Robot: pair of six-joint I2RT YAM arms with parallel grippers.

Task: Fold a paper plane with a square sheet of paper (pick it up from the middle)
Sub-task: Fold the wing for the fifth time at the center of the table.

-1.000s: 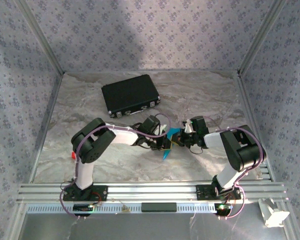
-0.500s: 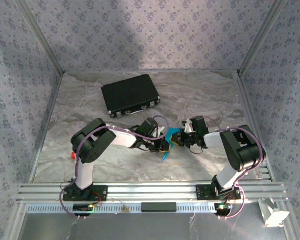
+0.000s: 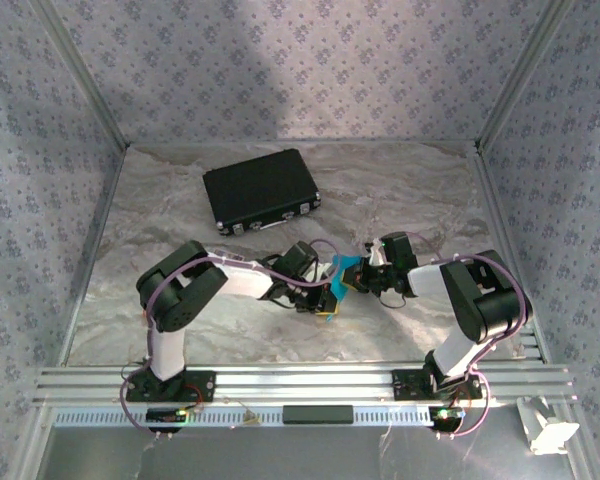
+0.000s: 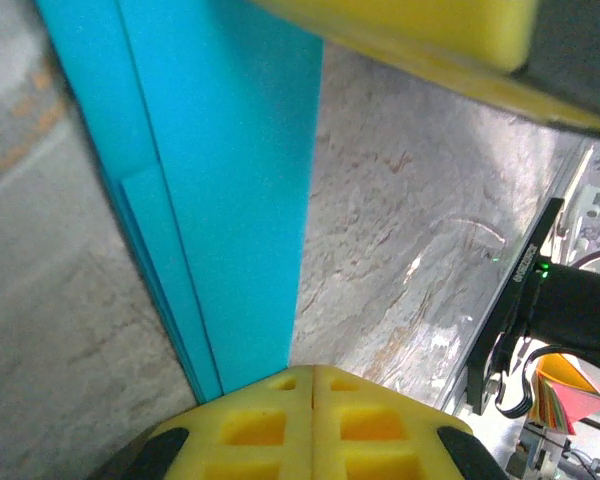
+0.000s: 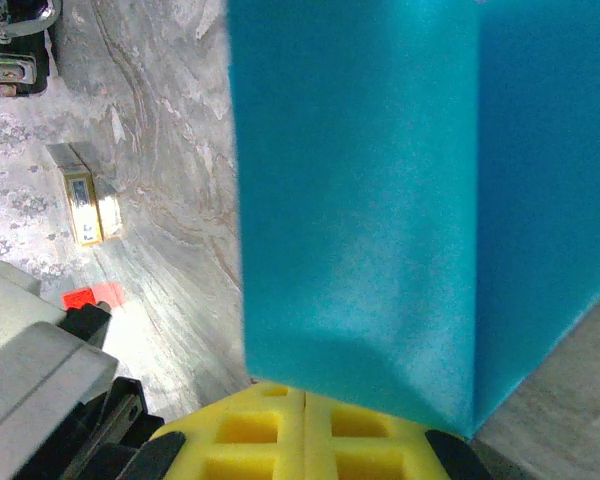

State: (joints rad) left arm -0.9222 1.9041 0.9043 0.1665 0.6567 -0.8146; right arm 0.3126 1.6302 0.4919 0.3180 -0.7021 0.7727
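Between right gripper (image 5: 305,398) pads, folded cyan paper (image 5: 360,200)

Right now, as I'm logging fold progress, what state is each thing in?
left tool: shut empty, pressing along the blue paper.
right tool: shut on the blue paper.
blue paper: folded in layers, pinched by the right tool.
black case: closed, lying flat on the table.

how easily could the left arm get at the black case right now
Probably not right away: the left gripper is pressing along the blue paper, which the right gripper pinches. The table toward the black case looks free.
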